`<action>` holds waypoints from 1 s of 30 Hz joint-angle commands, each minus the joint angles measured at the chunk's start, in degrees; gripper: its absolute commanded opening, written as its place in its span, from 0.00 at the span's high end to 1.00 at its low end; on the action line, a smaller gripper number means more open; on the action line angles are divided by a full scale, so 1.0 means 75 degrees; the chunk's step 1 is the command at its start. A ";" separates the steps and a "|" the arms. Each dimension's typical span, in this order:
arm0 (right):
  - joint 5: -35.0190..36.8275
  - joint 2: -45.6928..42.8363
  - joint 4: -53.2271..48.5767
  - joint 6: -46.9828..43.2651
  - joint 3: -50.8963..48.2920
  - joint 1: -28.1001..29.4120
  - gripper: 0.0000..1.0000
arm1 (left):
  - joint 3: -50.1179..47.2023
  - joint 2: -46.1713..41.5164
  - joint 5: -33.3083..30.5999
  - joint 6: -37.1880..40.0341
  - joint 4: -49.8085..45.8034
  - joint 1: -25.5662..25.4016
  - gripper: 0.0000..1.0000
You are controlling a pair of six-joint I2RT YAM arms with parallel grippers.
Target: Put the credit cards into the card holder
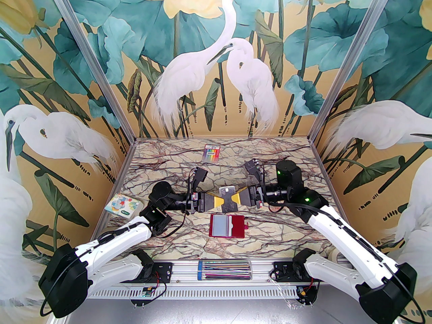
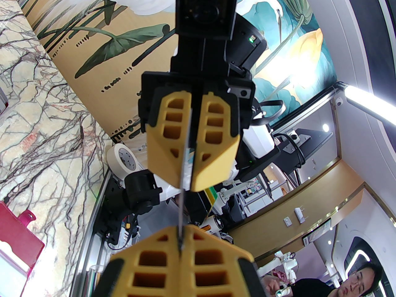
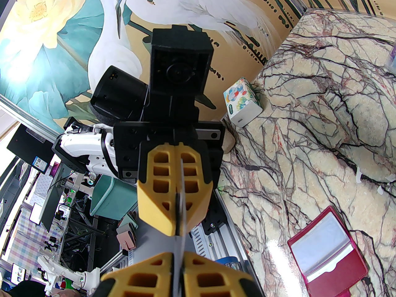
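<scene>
one credit card point(image 1: 228, 197) gripped — card holder point(image 1: 237, 227) open

Noted credit card point(image 2: 182, 206) edge-on, pinched by left gripper point(image 2: 181, 251) below and right gripper point(image 2: 186, 182) opposite. Noted card holder point(image 2: 21, 243) flat on marble table point(image 2: 46, 119), lower left.

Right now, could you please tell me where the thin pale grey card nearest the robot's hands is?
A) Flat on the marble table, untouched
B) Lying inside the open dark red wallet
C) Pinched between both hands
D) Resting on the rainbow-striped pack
C: the left hand and right hand each clamp an opposite edge of the thin pale grey card, while the open dark red leather-look wallet lies apart from it, nearer the arm bases.
</scene>
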 commanded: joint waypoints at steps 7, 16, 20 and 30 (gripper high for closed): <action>-0.0073 -0.0045 0.0038 -0.0209 0.0207 0.0057 0.86 | 0.0009 -0.0069 -0.0057 -0.0010 -0.0279 -0.0032 1.00; -0.0096 -0.0103 0.0118 -0.0187 0.0119 0.0063 0.93 | -0.0027 -0.0063 -0.0132 -0.0104 -0.0172 -0.0046 1.00; -0.0085 -0.0104 0.0162 -0.0132 0.0080 0.0063 1.00 | -0.0051 -0.0045 -0.0180 -0.0148 -0.0166 -0.0053 1.00; 0.1391 -0.0007 -0.0416 0.0284 -0.0259 -0.0073 1.00 | -0.0004 -0.1111 -0.2481 0.1399 -0.4574 0.0477 0.37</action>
